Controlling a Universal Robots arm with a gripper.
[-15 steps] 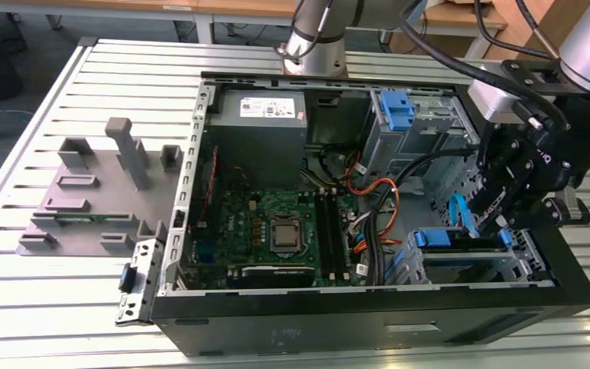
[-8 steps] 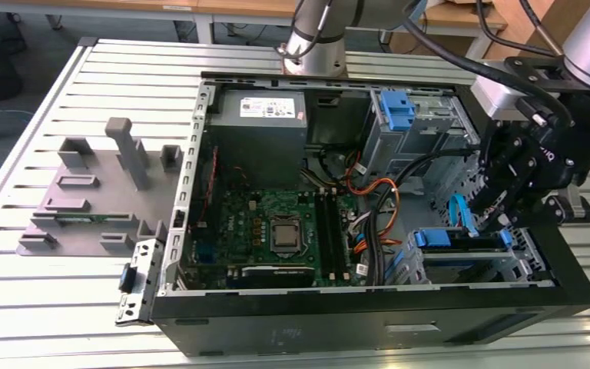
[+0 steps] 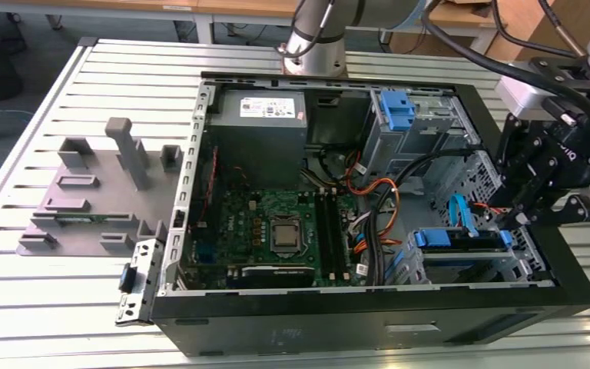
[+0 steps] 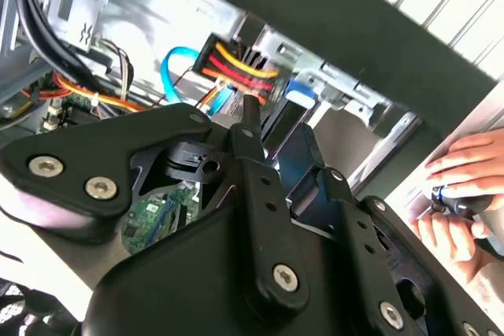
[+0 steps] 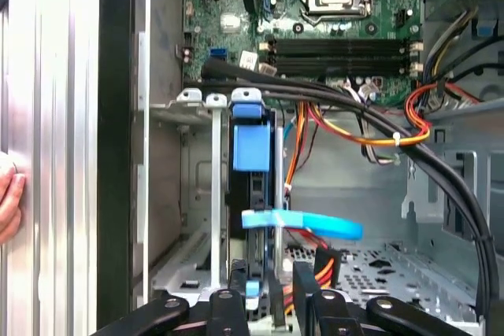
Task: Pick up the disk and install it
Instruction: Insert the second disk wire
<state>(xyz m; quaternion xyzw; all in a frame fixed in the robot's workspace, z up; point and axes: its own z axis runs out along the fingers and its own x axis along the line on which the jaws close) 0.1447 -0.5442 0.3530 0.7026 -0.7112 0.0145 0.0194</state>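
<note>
The disk (image 3: 459,240), framed by its blue bracket, sits in the drive cage at the near corner of the open computer case (image 3: 377,323), on the exterior view's right. My gripper (image 3: 525,219) hangs just beyond the cage over the case's right wall, close to the disk's end. In the first wrist view the disk (image 5: 252,147) stands edge-on between the cage's metal rails, and the gripper (image 5: 268,308) straddles its near end. The second wrist view has the gripper (image 4: 279,147) pointing at the blue bracket (image 4: 299,90).
A light blue data cable (image 5: 307,224) and orange, red and yellow power wires (image 5: 354,135) cross beside the disk. The motherboard (image 3: 274,223), grey power supply (image 3: 259,111) and tall blue latch (image 3: 398,108) fill the case. A grey fixture (image 3: 101,192) stands outside. A person's hand (image 4: 457,186) rests nearby.
</note>
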